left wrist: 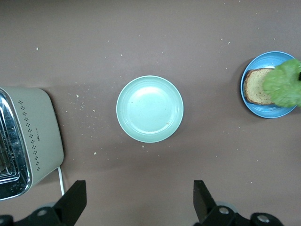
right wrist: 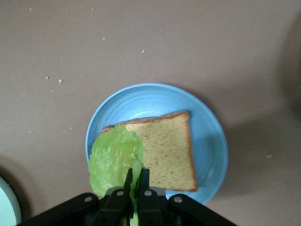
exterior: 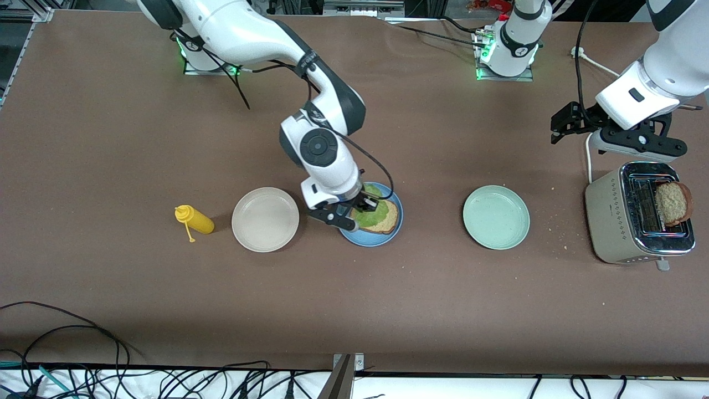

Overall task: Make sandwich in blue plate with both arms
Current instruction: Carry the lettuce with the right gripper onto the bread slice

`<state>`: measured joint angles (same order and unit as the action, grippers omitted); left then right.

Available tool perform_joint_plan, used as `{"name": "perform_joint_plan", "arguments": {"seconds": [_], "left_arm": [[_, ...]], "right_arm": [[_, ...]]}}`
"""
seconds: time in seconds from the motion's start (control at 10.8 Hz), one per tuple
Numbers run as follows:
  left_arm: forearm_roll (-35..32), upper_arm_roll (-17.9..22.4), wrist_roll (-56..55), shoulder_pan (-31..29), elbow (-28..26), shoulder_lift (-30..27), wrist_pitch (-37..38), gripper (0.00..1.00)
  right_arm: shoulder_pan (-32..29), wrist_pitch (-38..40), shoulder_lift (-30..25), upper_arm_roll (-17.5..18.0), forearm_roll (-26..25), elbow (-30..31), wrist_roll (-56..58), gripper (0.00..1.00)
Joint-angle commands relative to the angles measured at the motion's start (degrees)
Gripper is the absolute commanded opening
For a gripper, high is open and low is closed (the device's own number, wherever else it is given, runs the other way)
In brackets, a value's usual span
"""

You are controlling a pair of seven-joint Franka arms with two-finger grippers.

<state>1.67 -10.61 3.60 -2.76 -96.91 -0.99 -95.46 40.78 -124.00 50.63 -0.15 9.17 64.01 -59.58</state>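
The blue plate holds one slice of brown bread. My right gripper is shut on a ruffled green lettuce leaf and holds it just over the bread and plate. In the right wrist view the leaf hangs from the closed fingers beside the bread on the plate. A second bread slice sticks up from the toaster. My left gripper is open and empty, in the air near the toaster, its fingers wide apart.
A pale green plate lies between the blue plate and the toaster. A beige plate and a yellow squeeze bottle lie toward the right arm's end. Crumbs are scattered near the toaster. Cables run along the table edge nearest the front camera.
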Motion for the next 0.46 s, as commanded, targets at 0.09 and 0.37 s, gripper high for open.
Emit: {"name": "perform_joint_plan", "arguments": {"seconds": [0.09, 0.37], "left_arm": [[0.7, -0.02, 0.53, -0.14, 0.49, -0.42, 0.89, 1.0], [0.7, -0.02, 0.53, -0.14, 0.49, -0.42, 0.89, 1.0]], "right_arm": [[1.84, -3.53, 4.99, 0.06, 0.32, -4.68, -6.6, 0.0], [1.76, -5.54, 7.37, -0.2, -0.56, -4.24, -6.08, 0.0]]}}
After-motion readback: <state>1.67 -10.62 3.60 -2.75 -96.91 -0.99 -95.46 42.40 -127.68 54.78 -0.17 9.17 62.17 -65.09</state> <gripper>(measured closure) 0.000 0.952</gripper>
